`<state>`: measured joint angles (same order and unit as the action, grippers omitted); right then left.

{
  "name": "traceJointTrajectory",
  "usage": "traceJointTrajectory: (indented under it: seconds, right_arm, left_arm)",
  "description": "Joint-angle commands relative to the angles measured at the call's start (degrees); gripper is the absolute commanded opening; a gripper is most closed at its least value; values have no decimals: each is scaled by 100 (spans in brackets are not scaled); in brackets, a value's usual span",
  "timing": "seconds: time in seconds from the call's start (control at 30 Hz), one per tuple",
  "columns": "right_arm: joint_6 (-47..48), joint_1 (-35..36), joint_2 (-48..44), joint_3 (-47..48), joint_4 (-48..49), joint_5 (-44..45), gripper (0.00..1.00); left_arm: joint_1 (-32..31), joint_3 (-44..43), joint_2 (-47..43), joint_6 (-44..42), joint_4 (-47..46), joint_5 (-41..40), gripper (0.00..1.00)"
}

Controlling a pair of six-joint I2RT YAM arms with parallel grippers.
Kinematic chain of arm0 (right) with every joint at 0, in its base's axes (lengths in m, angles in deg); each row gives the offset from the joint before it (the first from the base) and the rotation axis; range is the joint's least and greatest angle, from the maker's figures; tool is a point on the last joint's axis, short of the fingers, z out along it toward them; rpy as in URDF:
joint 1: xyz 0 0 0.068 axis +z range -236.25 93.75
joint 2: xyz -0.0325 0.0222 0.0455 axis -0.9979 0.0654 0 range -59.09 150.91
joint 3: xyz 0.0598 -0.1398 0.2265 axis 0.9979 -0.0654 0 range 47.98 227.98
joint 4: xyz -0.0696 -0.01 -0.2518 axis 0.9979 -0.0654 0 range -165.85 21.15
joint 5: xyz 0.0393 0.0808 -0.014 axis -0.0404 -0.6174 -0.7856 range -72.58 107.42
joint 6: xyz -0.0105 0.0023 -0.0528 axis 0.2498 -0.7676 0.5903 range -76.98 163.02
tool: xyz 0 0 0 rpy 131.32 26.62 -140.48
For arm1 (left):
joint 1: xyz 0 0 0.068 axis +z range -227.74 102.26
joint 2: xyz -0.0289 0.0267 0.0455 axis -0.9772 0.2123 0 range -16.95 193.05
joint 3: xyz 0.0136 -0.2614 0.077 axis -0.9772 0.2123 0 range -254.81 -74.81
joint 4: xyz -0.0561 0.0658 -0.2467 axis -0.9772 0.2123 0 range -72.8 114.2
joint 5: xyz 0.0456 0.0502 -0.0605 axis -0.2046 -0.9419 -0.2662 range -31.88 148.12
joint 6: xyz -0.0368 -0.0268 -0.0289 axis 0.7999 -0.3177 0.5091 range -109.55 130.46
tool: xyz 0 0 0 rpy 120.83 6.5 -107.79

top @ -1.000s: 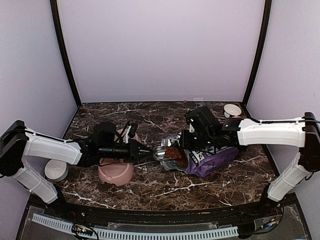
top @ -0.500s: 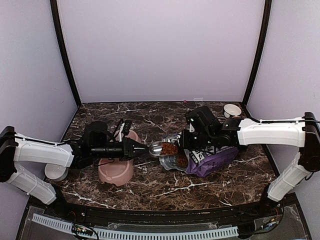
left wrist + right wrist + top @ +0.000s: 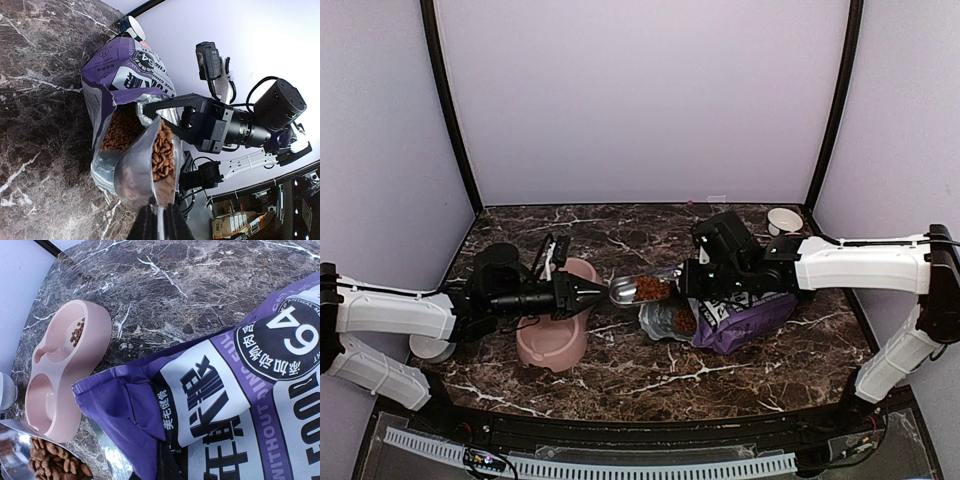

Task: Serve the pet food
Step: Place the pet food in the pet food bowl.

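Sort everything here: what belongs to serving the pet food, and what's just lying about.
In the job: pet food, scoop, purple bag, pink double bowl.
Lying about: small white bowl at back right, white bowl at left.

Small, dry, reddish-brown pet food pellets (image 3: 653, 290) are heaped in a shiny silver scoop (image 3: 624, 293). More are seen in the open purple bag (image 3: 752, 318), a few in the pink bowl (image 3: 95, 340).

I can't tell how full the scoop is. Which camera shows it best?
Left wrist: the scoop sits close up, loaded with pet food. Top external shows it small; right wrist catches only its edge.
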<state>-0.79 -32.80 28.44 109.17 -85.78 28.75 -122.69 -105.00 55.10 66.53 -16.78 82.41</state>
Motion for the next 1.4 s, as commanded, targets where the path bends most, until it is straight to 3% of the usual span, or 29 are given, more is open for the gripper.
traceJointTrajectory:
  seconds: [0.0,0.6,0.97,1.37]
  right_arm:
    - [-11,-212,-144,-41,-109,412,0]
    - [-31,-230,-210,-169,-56,400,0]
    - [-22,-246,-245,-227,-30,392,0]
    - [17,-261,-198,-235,17,328,0]
  left_arm:
    - [64,67,-235,208,-564,-61,0]
    - [229,144,90,1057,-2343,454,0]
    - [263,-4,361,1276,-2749,651,0]
    - [737,-147,-353,596,-1118,573,0]
